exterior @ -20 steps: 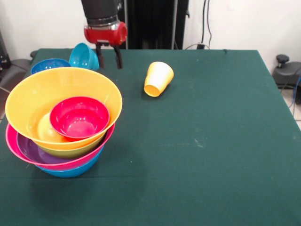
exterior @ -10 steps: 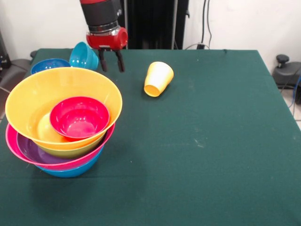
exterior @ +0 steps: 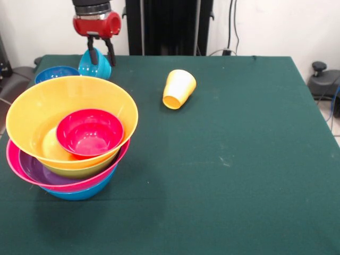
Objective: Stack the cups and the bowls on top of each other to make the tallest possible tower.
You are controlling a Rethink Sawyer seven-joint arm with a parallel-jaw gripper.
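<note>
The tower (exterior: 69,133) stands at the left: a small red bowl (exterior: 89,132) inside a large orange bowl (exterior: 32,114), over green (exterior: 79,171), purple (exterior: 34,170), pink (exterior: 11,154) and blue (exterior: 79,193) bowls. Behind it a light blue bowl (exterior: 98,68) rests tilted against a dark blue bowl (exterior: 54,73). My gripper (exterior: 102,61) hangs open just over the light blue bowl, its fingers (exterior: 92,56) astride the upper rim and holding nothing. A yellow-orange cup (exterior: 179,88) lies on its side mid-table, base toward the camera. No red cup shows.
The green table (exterior: 239,159) ends at its far edge just behind the light blue bowl. Dark equipment (exterior: 324,79) and cables sit beyond the right edge, and a dark object (exterior: 8,74) beyond the left edge.
My gripper has moved left and away from the camera, from beside the light blue bowl's right side to directly over it. It stays open. Bowls and cup have not moved.
</note>
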